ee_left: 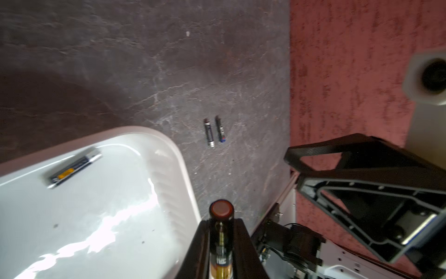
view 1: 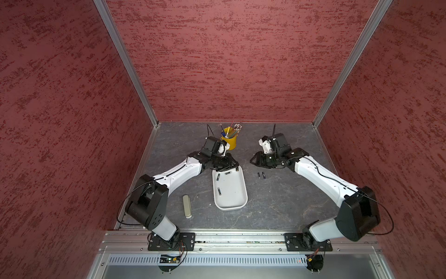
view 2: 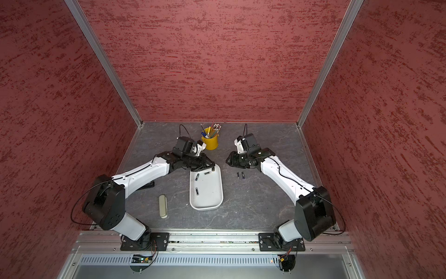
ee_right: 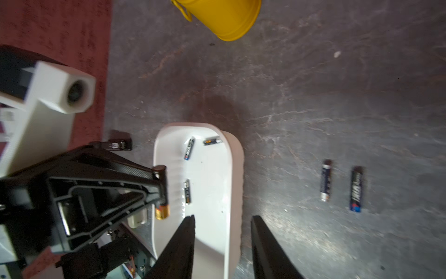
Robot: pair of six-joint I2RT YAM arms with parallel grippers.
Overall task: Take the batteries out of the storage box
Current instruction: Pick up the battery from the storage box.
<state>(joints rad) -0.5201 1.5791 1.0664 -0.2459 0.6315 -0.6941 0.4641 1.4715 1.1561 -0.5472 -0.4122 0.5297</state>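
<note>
Top view, grey tabletop [view 1: 277, 205], red textured walls [view 1: 229, 60], left fingers [ee_left: 199, 253] clenched on a battery [ee_left: 221, 210], right fingers [ee_right: 268, 248] parted, empty.

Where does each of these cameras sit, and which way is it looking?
Top views: one camera head high over the front, looking down toward the back wall; left arm and right arm show, flanking the storage box.
Left wrist: on the left arm, looking along the left gripper, shut on a battery; its fingers show.
Right wrist: on the right arm, looking past the open right gripper at the box; its fingers show.
Shared: both wrist views show two batteries on the table.
</note>
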